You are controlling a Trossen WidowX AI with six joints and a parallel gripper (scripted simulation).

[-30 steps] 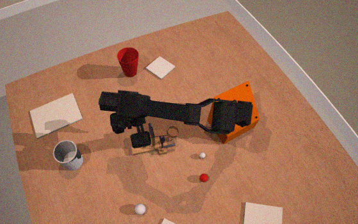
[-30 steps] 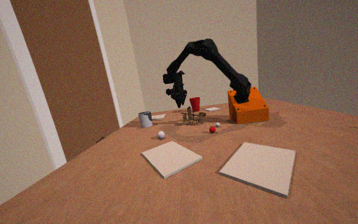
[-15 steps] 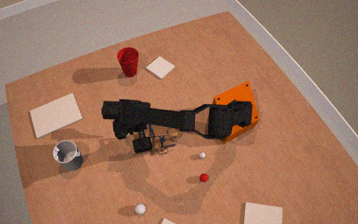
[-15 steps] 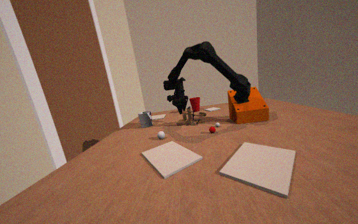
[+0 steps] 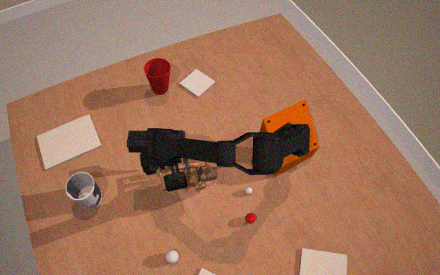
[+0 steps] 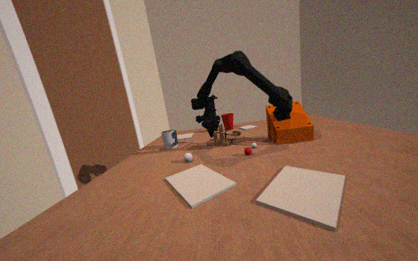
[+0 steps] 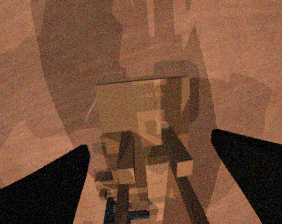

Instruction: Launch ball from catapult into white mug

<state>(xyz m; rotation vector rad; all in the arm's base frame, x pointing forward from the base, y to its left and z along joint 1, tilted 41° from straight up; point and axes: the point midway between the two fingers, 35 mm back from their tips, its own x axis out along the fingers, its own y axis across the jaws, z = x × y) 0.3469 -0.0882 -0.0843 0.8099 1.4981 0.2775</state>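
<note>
The wooden catapult (image 5: 194, 177) (image 6: 219, 139) (image 7: 150, 183) stands mid-table, partly hidden under my arm. My gripper (image 5: 160, 170) (image 6: 210, 131) (image 7: 152, 144) is open and empty; it hangs just above the catapult with a finger on each side. The white mug (image 5: 70, 188) (image 6: 169, 139) stands upright to the left of the catapult. A small white ball (image 5: 248, 190) (image 6: 254, 145), a red ball (image 5: 251, 218) (image 6: 248, 151) and a larger white ball (image 5: 172, 256) (image 6: 188, 156) lie on the table. I cannot tell whether the catapult holds a ball.
A red cup (image 5: 157, 75) (image 6: 228, 121) stands at the back. Flat white slabs (image 5: 68, 141) (image 5: 197, 82) (image 5: 323, 262) (image 6: 200, 184) (image 6: 301, 195) lie around the table. The arm's orange base block (image 5: 287, 115) (image 6: 294, 128) is to the right.
</note>
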